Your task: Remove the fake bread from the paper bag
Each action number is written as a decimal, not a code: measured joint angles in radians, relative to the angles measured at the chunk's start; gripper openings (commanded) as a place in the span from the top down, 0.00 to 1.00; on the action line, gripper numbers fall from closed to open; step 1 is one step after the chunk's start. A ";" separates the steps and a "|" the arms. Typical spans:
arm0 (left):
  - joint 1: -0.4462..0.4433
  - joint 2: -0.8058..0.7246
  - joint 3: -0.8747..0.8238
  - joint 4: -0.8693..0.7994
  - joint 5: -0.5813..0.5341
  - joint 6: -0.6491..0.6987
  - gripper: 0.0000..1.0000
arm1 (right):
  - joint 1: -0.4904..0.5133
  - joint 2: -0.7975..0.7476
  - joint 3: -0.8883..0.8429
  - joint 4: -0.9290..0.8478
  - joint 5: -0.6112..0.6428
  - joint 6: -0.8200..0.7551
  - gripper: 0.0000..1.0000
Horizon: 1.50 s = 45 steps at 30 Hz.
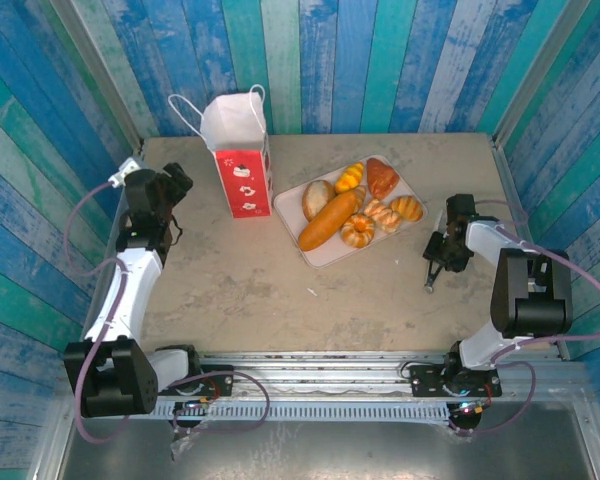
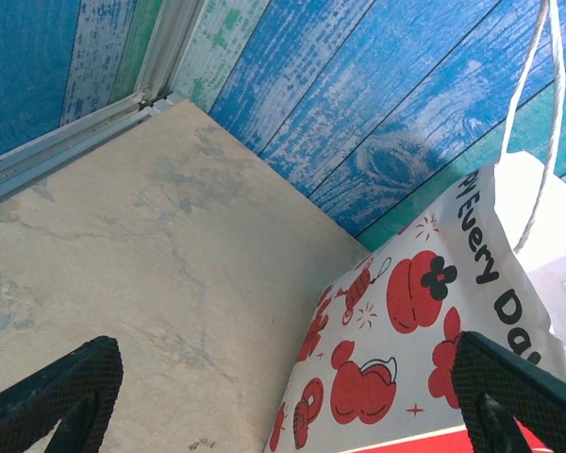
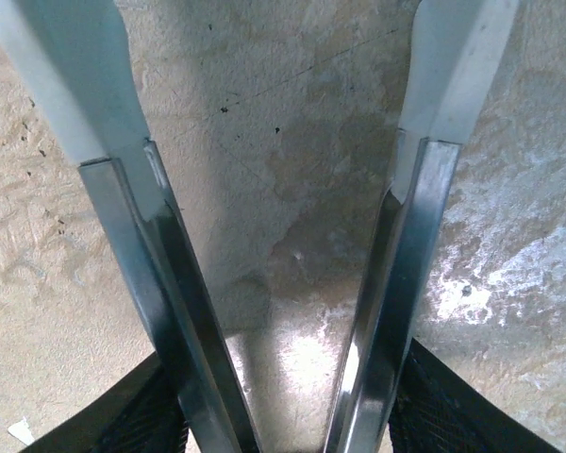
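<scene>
The right gripper (image 3: 264, 85) hangs over bare table (image 1: 240, 280), its 2 short fingers around a pair of metal tongs. Beyond it, 7 pieces of fake bread (image 1: 332, 220) lie on a pale tray (image 1: 328, 252). Farther left, the left gripper (image 2: 283, 401), fingers wide apart, faces the upright paper bag (image 1: 243, 180).

Plank booth, worn tabletop
Weathered blue, teal and green boards (image 1: 380, 60) wall three sides; the stained beige table (image 1: 240, 290) has a metal rail (image 1: 320, 357) along its near edge.
</scene>
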<state>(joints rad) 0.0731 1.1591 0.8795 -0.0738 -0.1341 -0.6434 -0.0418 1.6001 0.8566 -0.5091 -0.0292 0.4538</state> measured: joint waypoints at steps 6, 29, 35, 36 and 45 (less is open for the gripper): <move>0.000 0.000 0.000 0.000 -0.023 -0.004 0.06 | 0.000 -0.013 0.000 -0.035 0.024 0.008 0.08; 0.000 -0.017 -0.035 0.044 -0.111 0.124 0.06 | -0.020 -0.508 0.159 -0.175 0.299 0.018 0.00; 0.000 -0.026 -0.094 0.134 -0.121 0.219 0.06 | -0.021 -0.591 0.109 -0.116 0.416 0.032 0.00; 0.000 -0.026 -0.111 0.159 -0.122 0.238 0.06 | -0.021 -0.599 0.089 -0.092 0.430 0.032 0.00; -0.011 -0.003 -0.287 0.384 -0.092 0.391 0.06 | -0.021 -0.593 -0.064 0.119 0.438 -0.016 0.00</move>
<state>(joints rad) 0.0620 1.1564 0.5922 0.3099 -0.2264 -0.2520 -0.0631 1.0069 0.7921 -0.3901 0.4088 0.4374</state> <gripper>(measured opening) 0.938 0.996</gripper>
